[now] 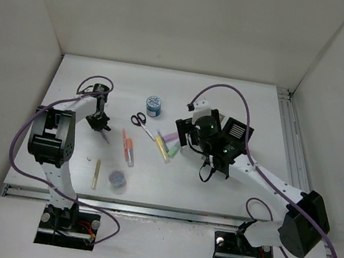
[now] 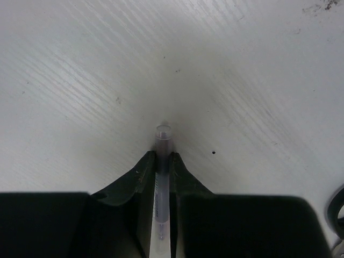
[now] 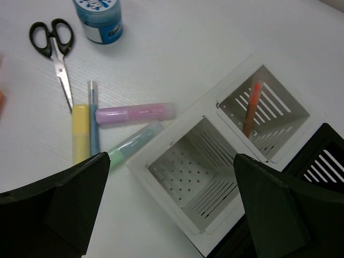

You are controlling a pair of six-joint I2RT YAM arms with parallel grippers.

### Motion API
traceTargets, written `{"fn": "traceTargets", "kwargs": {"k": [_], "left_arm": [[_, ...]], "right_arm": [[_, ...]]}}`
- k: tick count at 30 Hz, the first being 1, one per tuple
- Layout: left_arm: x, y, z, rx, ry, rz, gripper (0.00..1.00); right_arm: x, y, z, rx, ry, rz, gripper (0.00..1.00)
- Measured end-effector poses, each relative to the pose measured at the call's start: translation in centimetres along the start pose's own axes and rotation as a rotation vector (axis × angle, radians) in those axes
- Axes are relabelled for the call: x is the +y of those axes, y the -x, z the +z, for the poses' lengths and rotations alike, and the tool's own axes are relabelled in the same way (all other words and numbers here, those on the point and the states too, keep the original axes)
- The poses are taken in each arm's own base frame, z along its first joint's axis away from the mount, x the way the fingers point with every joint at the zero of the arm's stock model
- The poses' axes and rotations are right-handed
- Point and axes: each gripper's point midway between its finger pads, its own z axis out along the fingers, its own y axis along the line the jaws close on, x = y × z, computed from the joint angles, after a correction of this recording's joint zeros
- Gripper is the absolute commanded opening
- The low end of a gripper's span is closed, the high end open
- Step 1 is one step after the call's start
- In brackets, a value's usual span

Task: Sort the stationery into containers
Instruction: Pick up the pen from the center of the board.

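Note:
My left gripper (image 1: 101,123) is shut on a thin purple pen (image 2: 163,161) whose tip touches the table. My right gripper (image 3: 172,185) is open and empty above a compartment of the white mesh organizer (image 3: 164,137). An orange pen (image 3: 250,110) stands in the neighbouring compartment. The black mesh holder (image 3: 323,156) is just beyond it. On the table beside the organizer lie a purple marker (image 3: 134,114), a green marker (image 3: 131,142), a yellow marker (image 3: 80,134), a thin blue pen (image 3: 93,115), the scissors (image 3: 54,48) and the blue tin (image 3: 99,19).
In the top view an orange pen (image 1: 127,141) and a pink pen (image 1: 130,156) lie mid-table. A yellow pen (image 1: 95,174) and the purple jar (image 1: 117,178) lie near the front edge. White walls enclose the table. My right arm covers most of the organizer there.

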Motion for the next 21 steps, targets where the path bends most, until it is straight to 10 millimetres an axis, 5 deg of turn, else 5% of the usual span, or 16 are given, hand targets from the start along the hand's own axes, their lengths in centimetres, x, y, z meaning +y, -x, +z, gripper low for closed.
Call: {"fn": "traceTargets", "kwargs": {"k": [6, 13, 16, 21], "left_arm": [[-1.1, 0.7, -2.6, -0.015, -0.104, -0.025, 0.0], [-5.6, 2.2, -12.8, -0.125, -0.462, -0.067, 0.0], [-8.2, 1.1, -17.0, -0.154, -0.609, -0.056, 0.0], [-10.0, -2.8, -20.6, -0.133, -0.722, -0.033, 0.0]], "right_arm": [[3.3, 0.4, -2.0, -0.159, 0.227, -0.075, 0.98], [10.3, 2.0, -3.9, -0.361, 0.537, -0.25, 0.98], [12.9, 2.3, -4.0, -0.41, 0.611, -0.306, 0.98], [15.2, 2.6, -2.4, -0.43, 0.629, -0.346, 0.97]]}}
